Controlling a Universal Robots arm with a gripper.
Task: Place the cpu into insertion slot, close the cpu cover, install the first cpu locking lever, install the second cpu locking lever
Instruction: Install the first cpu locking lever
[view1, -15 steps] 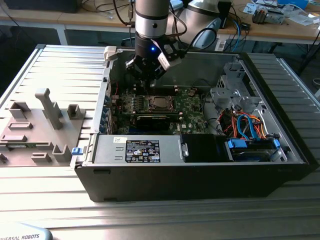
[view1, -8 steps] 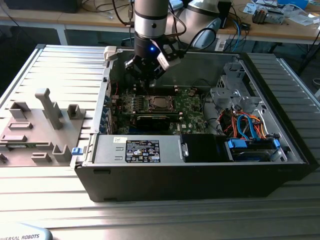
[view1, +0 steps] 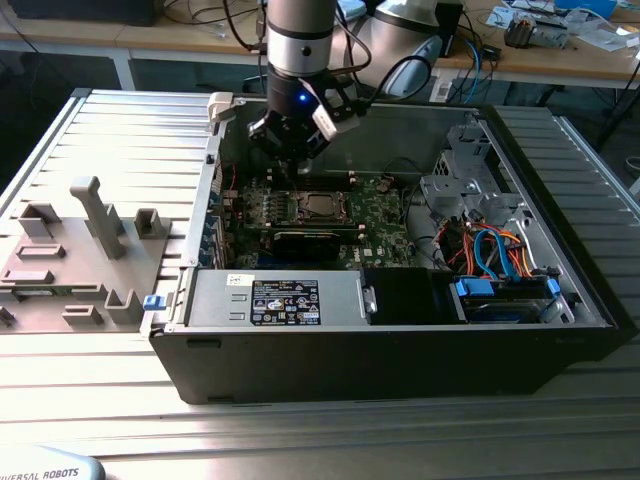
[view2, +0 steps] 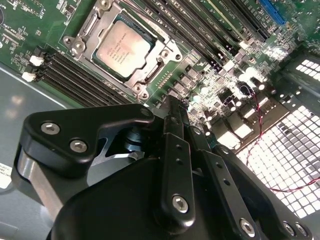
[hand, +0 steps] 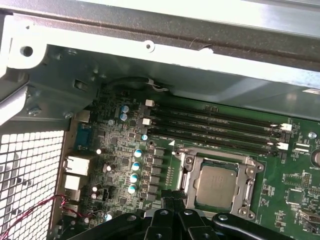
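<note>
Hovering shut and empty, the pincer (view1: 298, 150) sits at eleven o'clock of the chip (view2: 122, 47), already seated under its cover (hand: 248, 175); any drift could scrape nearby parts.

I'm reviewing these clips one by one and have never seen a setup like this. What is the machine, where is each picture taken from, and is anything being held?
The machine is a single robot arm with a gripper at its end, reaching down into an open computer case that lies on its side on a metal table. The exterior view comes from a camera standing off the arm. Both wrist views come from cameras riding on the arm, looking past the black gripper fingers at the green circuit board. On that board sits the insertion slot with the cpu already lying in it, and the cpu cover looks closed around the chip. The fingers are together and hold nothing. A grey fixture tray lies at the exterior view's left.
</note>
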